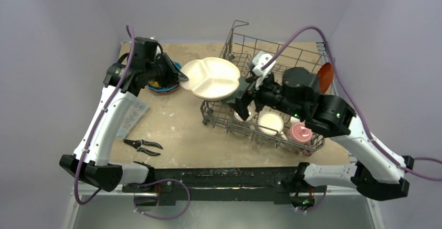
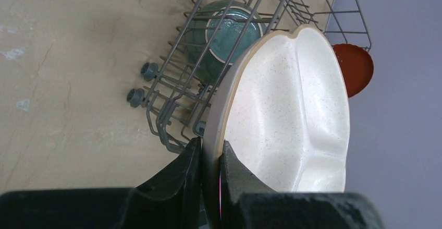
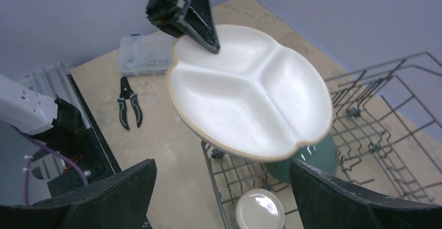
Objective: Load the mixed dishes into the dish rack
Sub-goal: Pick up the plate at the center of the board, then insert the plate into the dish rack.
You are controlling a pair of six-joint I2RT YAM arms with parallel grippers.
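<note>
Presently my left gripper point(image 2: 211, 153) clamps the cream divided plate point(image 2: 292, 114), overhanging the grey wire dish rack point(image 2: 172, 83); my right gripper point(image 3: 221, 177) gapes.

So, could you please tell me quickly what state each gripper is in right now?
The left gripper is closed on the rim of the white divided plate.
The right gripper is open and holds nothing.

Lilac walls point(image 1: 208, 4), beige tabletop point(image 1: 177, 130)
</note>
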